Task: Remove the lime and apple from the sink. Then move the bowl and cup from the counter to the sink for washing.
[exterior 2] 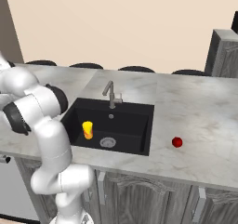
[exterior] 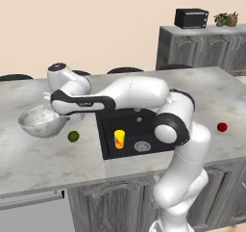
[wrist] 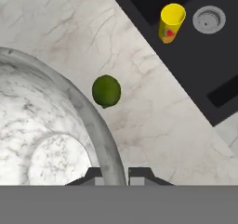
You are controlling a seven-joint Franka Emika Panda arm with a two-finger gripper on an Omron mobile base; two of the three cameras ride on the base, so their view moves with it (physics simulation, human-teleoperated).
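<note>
Bowl (exterior: pixel 42 121) hangs tilted above the counter (exterior: pixel 29 163) left of the sink (exterior: pixel 109 147) in my left base view, lime (exterior: pixel 73 136) just beside it; right base view shows the cup (exterior 2: pixel 87 129) already in the basin, apple (exterior 2: pixel 176 142) out right; hand view has my gripper (wrist: pixel 115 175) pinched on the bowl's rim, so I'd carry it level, clearing the lime.

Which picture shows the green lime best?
The hand view: the lime is big and clear on the counter beside the bowl. In the left base view it's a small green ball near the bowl.
</note>
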